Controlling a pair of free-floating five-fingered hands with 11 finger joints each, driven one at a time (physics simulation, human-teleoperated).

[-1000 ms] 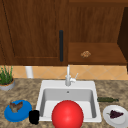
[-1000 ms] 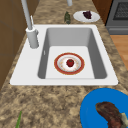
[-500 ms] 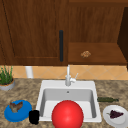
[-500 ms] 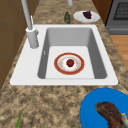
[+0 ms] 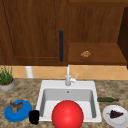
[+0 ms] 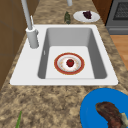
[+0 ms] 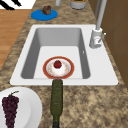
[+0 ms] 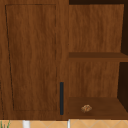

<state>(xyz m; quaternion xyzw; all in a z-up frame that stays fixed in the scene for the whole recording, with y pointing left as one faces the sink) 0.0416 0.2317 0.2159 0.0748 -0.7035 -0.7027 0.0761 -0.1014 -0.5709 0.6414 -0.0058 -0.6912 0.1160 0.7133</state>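
**Front view:** A black shape, taken to be the left hand [image 5: 33, 117], hangs at the near edge of the table [image 5: 25, 91], just beside a blue plate [image 5: 24, 113] carrying one brown piece of food [image 5: 15, 106]. Whether the hand has hold of anything cannot be told. A single red ball [image 5: 67, 115] sits in front of the white sink [image 5: 50, 83], below the one faucet [image 5: 68, 77]. To the right lie one dark green bottle [image 5: 107, 99] and a white plate [image 5: 108, 121] with one bunch of grapes [image 5: 115, 114]. One potted plant [image 5: 6, 80] and one pale upright post stand at the back left.

**Left side view:** A red-rimmed plate [image 6: 56, 63] lies flat on the sink floor with one small red fruit [image 6: 70, 62] at its middle. That brings the plates to three.

**Right side view:** The bottle lies on its side, pointing away from the sink, with the grape plate just beside it. The blue plate is at the far end of the table.

**Upper view:** One closed cabinet door has a dark handle [image 8: 61, 98]. Beside it an open shelf [image 8: 105, 106] holds one small brown item [image 8: 86, 108].

The blue plate looks stiff, smooth and fairly light, likely slippery on its glazed face. Its rim on the side away from the food seems the best place to take hold, and it should be kept level, as the loose piece would probably slide.
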